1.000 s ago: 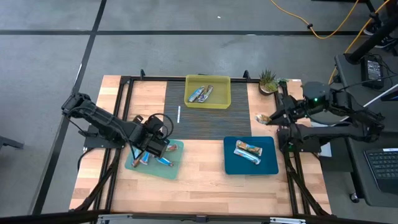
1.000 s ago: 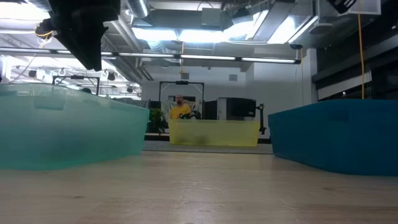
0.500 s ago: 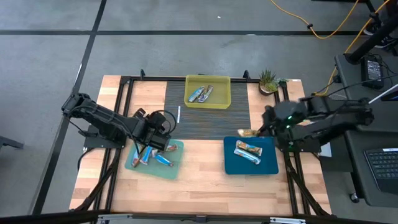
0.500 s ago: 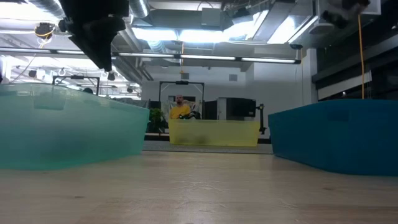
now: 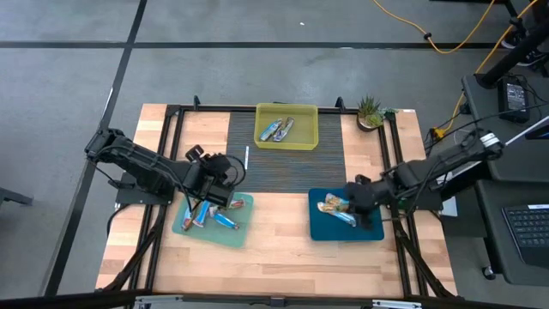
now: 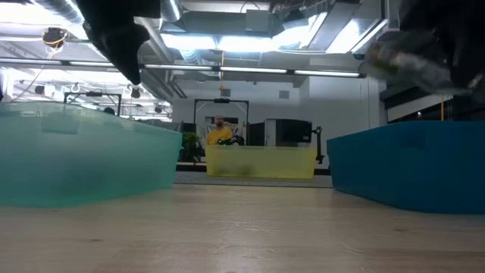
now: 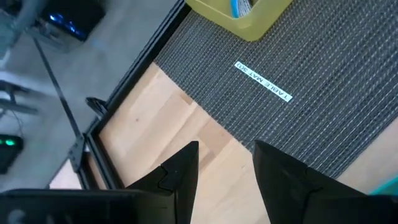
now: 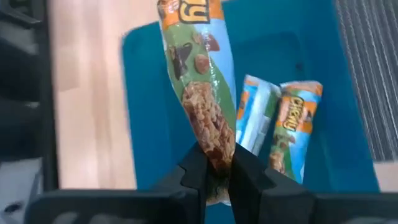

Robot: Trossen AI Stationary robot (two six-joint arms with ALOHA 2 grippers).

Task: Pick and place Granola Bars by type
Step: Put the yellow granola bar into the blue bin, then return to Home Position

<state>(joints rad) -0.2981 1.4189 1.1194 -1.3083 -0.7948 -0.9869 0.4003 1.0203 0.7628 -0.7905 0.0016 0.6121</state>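
Wooden worktop (image 5: 274, 249) with dark centre mat (image 5: 287, 163), open workshop hall behind; three sorting bins, bars part-sorted.

Near right: dark blue bin (image 5: 345, 225) holding two Granola Bars, one tan-orange, one blue-and-white. The right gripper (image 5: 350, 200), a second ago out at the worktop's right edge, now hangs over this bin; its jaws are closed nearly tight on one end of another tan-orange bar (image 8: 199, 81), which juts out over the bin floor. The carry is done; judged next step is release into the matching bin. Near left: teal bin (image 5: 242, 232) with blue Granola Bars (image 5: 225, 221); the left gripper (image 7: 225, 171) has lifted off that bin toward the mat, jaws a moderate gap apart, empty. Centre: thin white label (image 5: 246, 158) on the mat. Far edge: yellow bin (image 5: 286, 142) with silvery-grey bars (image 5: 278, 129); small potted plant (image 5: 371, 110) at the far right corner.
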